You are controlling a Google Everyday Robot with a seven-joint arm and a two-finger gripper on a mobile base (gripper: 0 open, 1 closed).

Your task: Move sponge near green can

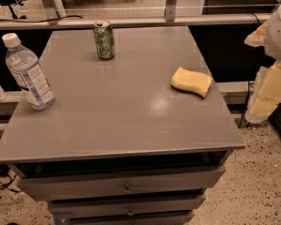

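**Task at its outset.** Nothing of the move is showing as done. The sponge [191, 81] is lying flat near the right edge of the bench [131, 121], about midway along that edge, with nothing touching it. The can [104, 40] is standing upright near the far edge, left of that edge's middle and well apart from the sponge. A bottle [27, 72] is standing near the left edge, leaning slightly, and is judged to be out of the likely path.

The gripper [260, 67] is hanging off the bench, just beyond the right edge, near the sponge but not touching it. Its fingers [271, 90] are showing as two pale yellow pieces standing apart, so they are judged to be spread. They are pinching nothing and touching nothing on the bench.

By judgement, the whole sequence is waiting to be done:
- reaching in over the right edge
- closing on the sponge
- carrying it toward the far edge
- setting it down just beside the can without tipping it

The foam is likely giving under the pinch, so a grip across its narrower span is looking safest
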